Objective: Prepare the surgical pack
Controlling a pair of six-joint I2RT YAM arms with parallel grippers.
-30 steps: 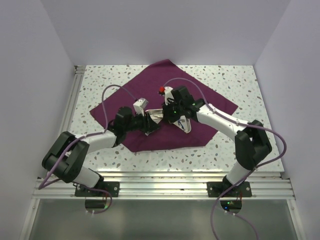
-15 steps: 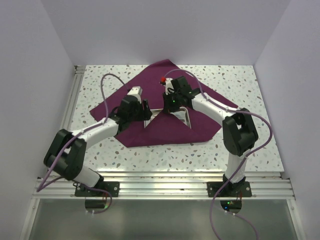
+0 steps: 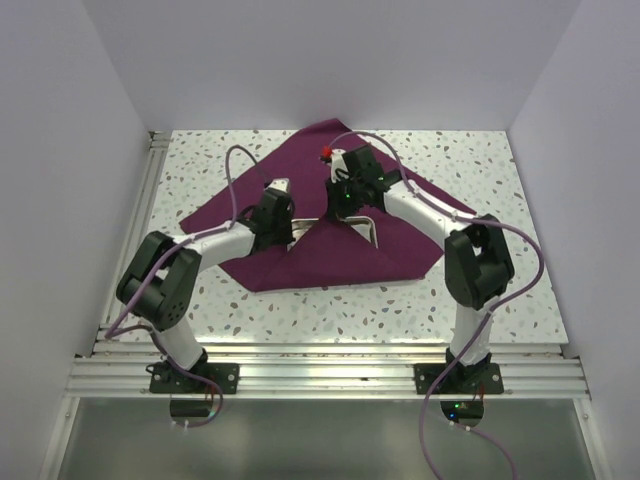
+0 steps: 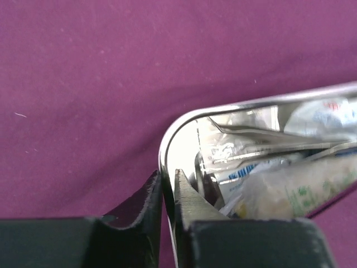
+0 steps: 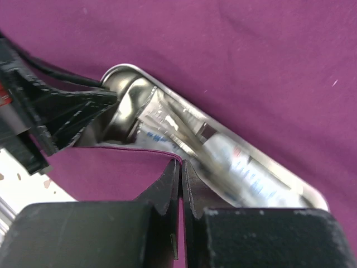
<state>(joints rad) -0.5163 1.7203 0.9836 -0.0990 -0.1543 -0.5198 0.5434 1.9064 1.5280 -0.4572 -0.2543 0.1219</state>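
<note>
The purple-maroon cloth [image 3: 300,165] lies spread on the table, its near corner folded up as a flap [image 3: 320,255] over the steel tray [image 3: 372,232]. My left gripper [image 3: 293,232] is shut on the tray's rim; in the left wrist view the jaws [image 4: 168,176] pinch the rim [image 4: 184,120] at a rounded corner. White sachets [image 4: 290,178] lie inside the tray. My right gripper [image 3: 338,212] is shut on the cloth's folded edge [image 5: 128,152]; the jaws [image 5: 181,166] hold it over the tray [image 5: 234,146]. The left gripper's fingers [image 5: 56,111] show at the tray's left end.
The speckled table [image 3: 480,160] is boxed in by white walls at the back and both sides. An aluminium rail [image 3: 150,190] runs along its left edge. Purple cables loop above both arms.
Both grippers have moved away from the bases towards the back. The cloth's near corner has been drawn further over the tray, which now lies mostly covered.
</note>
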